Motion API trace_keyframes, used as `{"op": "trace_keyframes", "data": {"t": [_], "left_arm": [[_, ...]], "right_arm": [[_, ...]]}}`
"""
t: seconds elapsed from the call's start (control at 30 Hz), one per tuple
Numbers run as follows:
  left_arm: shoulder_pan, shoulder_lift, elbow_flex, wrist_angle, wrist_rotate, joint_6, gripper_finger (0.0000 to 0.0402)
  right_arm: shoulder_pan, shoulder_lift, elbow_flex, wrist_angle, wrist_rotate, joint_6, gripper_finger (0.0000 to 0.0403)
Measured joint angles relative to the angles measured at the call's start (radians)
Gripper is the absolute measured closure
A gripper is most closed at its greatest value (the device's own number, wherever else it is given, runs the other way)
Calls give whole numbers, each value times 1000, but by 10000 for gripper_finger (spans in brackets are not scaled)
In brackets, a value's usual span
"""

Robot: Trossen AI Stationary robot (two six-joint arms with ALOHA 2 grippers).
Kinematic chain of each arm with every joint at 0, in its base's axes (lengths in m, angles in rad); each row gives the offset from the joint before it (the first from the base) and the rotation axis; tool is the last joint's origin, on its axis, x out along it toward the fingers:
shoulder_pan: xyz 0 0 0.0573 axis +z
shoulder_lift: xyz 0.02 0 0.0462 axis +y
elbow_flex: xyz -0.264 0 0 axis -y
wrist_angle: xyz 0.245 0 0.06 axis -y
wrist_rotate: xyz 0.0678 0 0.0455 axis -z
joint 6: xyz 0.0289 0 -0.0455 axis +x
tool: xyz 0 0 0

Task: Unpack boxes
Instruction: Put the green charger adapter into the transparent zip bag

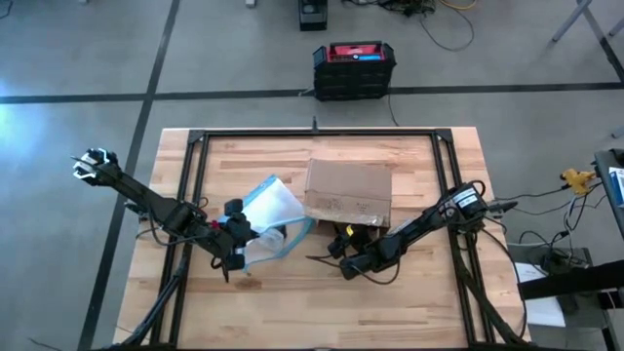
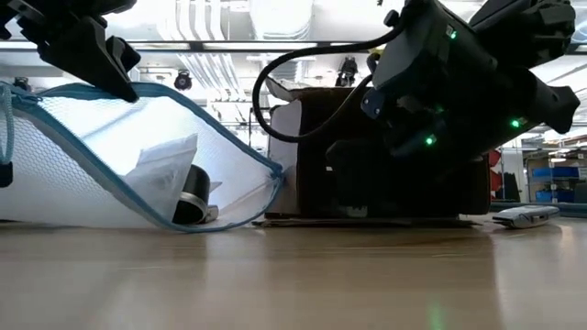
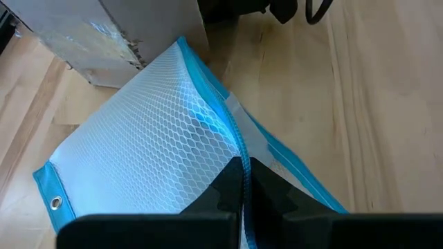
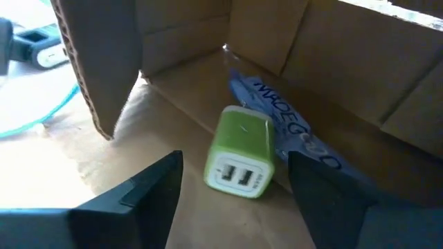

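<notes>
Item, between my right gripper's [image 4: 235,200] spread jaws: green USB charger cube [image 4: 241,158], light, hard, slick-sided; I'd pinch its flat flanks. Beside it, a blue printed packet [image 4: 294,124], probably soft. Both inside the cardboard box [image 1: 348,190]. Left gripper [image 3: 242,200] pinched shut on mesh pouch [image 3: 149,131].

Light wooden butcher-block table [image 1: 322,283], black metal frame rails on top near edges. Brown cardboard box [image 1: 348,191] lies on table at centre, toward far side. Clear mesh pouch with blue edge [image 1: 271,219] lies just left of box, touching it, one edge lifted off wood. Small grey device [image 2: 523,216] rests on table right of box.
</notes>
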Motion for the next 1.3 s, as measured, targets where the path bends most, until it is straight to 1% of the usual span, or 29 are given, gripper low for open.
{"op": "trace_keyframes", "data": {"t": [0.2,0.53,0.63,0.73,0.9,1.0,1.23,1.3], "left_arm": [[0,0,0,0,0,0,401],[0,0,0,0,1,0,401],[0,0,0,0,1,0,401],[0,0,0,0,1,0,401],[0,0,0,0,1,0,401],[0,0,0,0,1,-2,401],[0,0,0,0,2,-8,401],[0,0,0,3,1,-8,401]], "right_arm": [[-16,0,6,6,0,16,163],[-94,0,6,-5,-2,33,120],[-107,0,6,-5,-33,18,111],[-111,0,5,-5,-63,14,112],[-111,0,-1,-7,-69,19,142],[-111,0,-4,-6,-69,22,177],[-111,0,-6,-5,-76,21,278],[-106,0,-6,-5,-81,11,283]]}}
